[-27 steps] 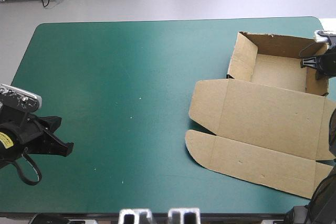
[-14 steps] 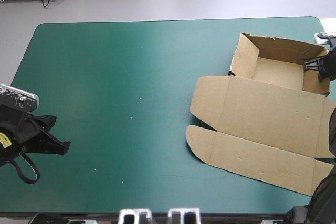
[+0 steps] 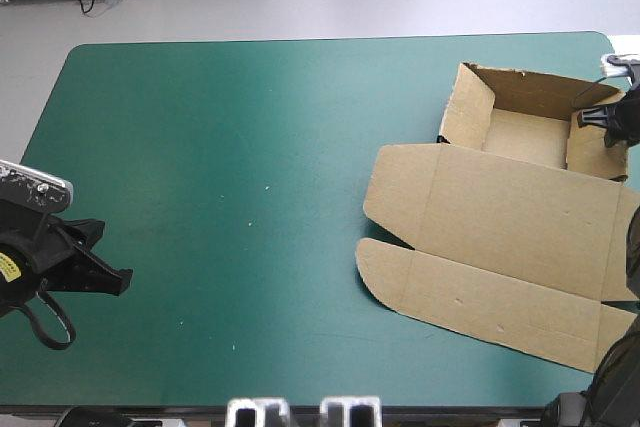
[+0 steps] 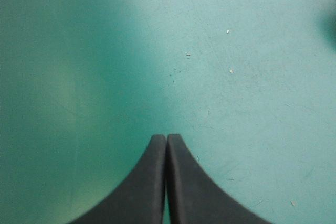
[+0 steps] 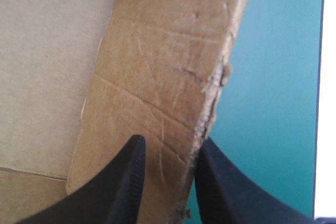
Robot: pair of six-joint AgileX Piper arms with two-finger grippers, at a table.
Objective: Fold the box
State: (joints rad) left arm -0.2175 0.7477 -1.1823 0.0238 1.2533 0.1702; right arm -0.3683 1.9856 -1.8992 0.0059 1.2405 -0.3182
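The brown box (image 3: pixel 500 217) lies at the table's right side. Its tray part (image 3: pixel 525 137) has walls raised toward the far edge, and the lid panel with its flaps lies flat toward the front. My right gripper (image 3: pixel 600 119) is at the tray's right wall (image 5: pixel 168 51), which leans inward. Its black fingers (image 5: pixel 172 141) are part open around that wall, one on the inner face and one outside the torn edge. My left gripper (image 3: pixel 115 279) hovers near the table's front left, far from the box. It is shut (image 4: pixel 167 139) over bare teal-green cover.
The teal-green table (image 3: pixel 250 167) stretches bare between the two arms. The box's right flaps reach the table's right edge (image 3: pixel 630 247). The right arm's dark base stands at the front right corner (image 3: pixel 615 387).
The right gripper has drawn the tray's right wall inward toward the tray floor, and the box has shifted slightly. The left gripper has backed a little toward the left edge.
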